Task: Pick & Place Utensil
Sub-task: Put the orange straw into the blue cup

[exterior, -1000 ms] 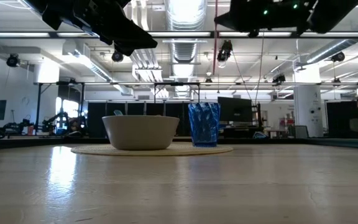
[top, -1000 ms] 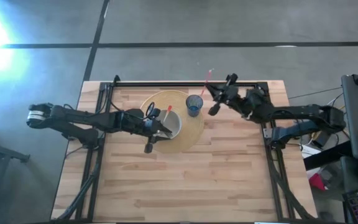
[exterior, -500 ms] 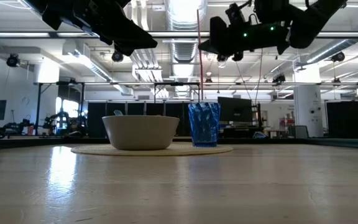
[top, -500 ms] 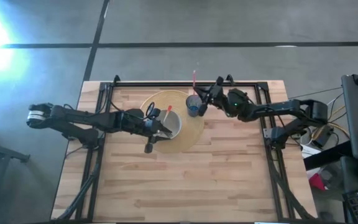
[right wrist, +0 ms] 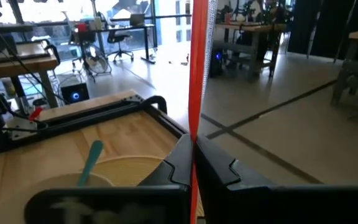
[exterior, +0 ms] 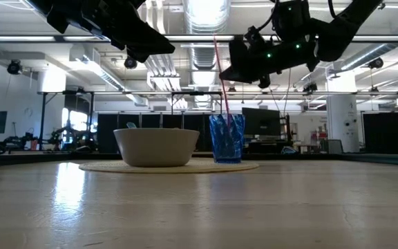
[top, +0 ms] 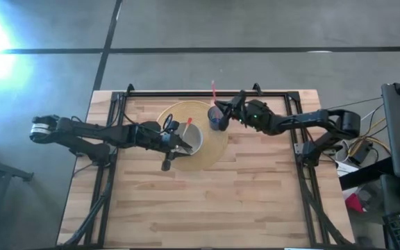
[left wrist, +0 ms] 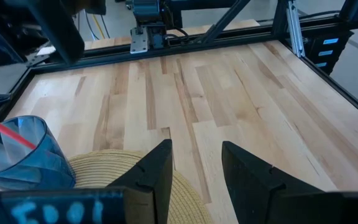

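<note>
Right hand (top: 222,114) pinches a red utensil (exterior: 220,69), its lower end inside the blue cup (exterior: 226,138); left hand (top: 183,144) hangs parted and empty over the white bowl (exterior: 156,146); wooden counter (top: 255,187) lies bare toward its near edge; round woven mat (top: 217,142) carries bowl and cup.

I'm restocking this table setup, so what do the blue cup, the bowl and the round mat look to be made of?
Blue cup: likely clear tinted plastic, glossy and faceted; light shows through it.
Bowl: plain off-white with a smooth matte look, either ceramic or plastic; the look leaves it open.
Round mat: apparently woven straw or similar fibre; tan, with fine ridges visible in the left wrist view.
</note>
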`<move>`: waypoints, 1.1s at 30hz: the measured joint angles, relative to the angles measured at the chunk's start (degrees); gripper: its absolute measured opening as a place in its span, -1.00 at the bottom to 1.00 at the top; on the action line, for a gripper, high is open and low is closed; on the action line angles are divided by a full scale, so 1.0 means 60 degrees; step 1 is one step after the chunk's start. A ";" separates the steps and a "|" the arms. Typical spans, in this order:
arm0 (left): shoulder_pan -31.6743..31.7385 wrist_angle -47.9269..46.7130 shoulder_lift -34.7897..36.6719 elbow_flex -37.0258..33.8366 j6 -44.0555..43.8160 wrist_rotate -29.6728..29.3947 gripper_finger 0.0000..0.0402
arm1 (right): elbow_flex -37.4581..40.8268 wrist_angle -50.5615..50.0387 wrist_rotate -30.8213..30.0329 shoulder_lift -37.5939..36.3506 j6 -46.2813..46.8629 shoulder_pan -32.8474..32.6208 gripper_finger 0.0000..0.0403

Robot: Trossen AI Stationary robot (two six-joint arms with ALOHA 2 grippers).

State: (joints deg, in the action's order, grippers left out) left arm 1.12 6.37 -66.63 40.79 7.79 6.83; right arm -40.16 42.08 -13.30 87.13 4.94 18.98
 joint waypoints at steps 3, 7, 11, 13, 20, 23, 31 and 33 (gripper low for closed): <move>0.0001 0.0001 0.0000 -0.0003 -0.0042 0.0000 -0.34 | 0.0000 -0.0050 0.0004 0.0161 0.0009 0.0026 -0.96; 0.0001 0.0004 0.0000 -0.0003 -0.0069 0.0000 -0.34 | 0.0000 -0.0084 0.0005 0.0455 0.0117 0.0085 -0.96; 0.0000 0.0001 0.0000 0.0001 -0.0079 0.0000 -0.34 | 0.0004 -0.0247 0.0011 0.0728 0.0412 0.0135 -0.96; 0.0000 0.0000 0.0000 0.0000 -0.0083 0.0000 -0.34 | 0.0007 -0.0236 0.0015 0.0824 0.0523 0.0135 -0.96; -0.0002 -0.0022 0.0000 -0.0003 -0.0095 0.0000 -0.34 | 0.0007 -0.0419 0.0027 0.1035 0.0621 0.0135 -0.96; 0.0001 -0.0028 0.0000 -0.0001 -0.0095 0.0000 -0.34 | 0.0007 -0.0458 0.0029 0.1112 0.0611 0.0135 -0.96; -0.0001 -0.0069 0.0000 -0.0001 -0.0135 0.0000 -0.34 | 0.0007 -0.0490 0.0033 0.1078 0.0426 0.0135 -0.96; -0.0002 -0.0069 0.0000 0.0001 -0.0135 0.0000 -0.34 | 0.0007 -0.0487 0.0033 0.1075 0.0428 0.0135 -0.96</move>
State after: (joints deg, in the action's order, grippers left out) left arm 1.10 5.96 -66.63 40.80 6.98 6.83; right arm -40.12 39.16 -13.10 93.58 7.51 19.79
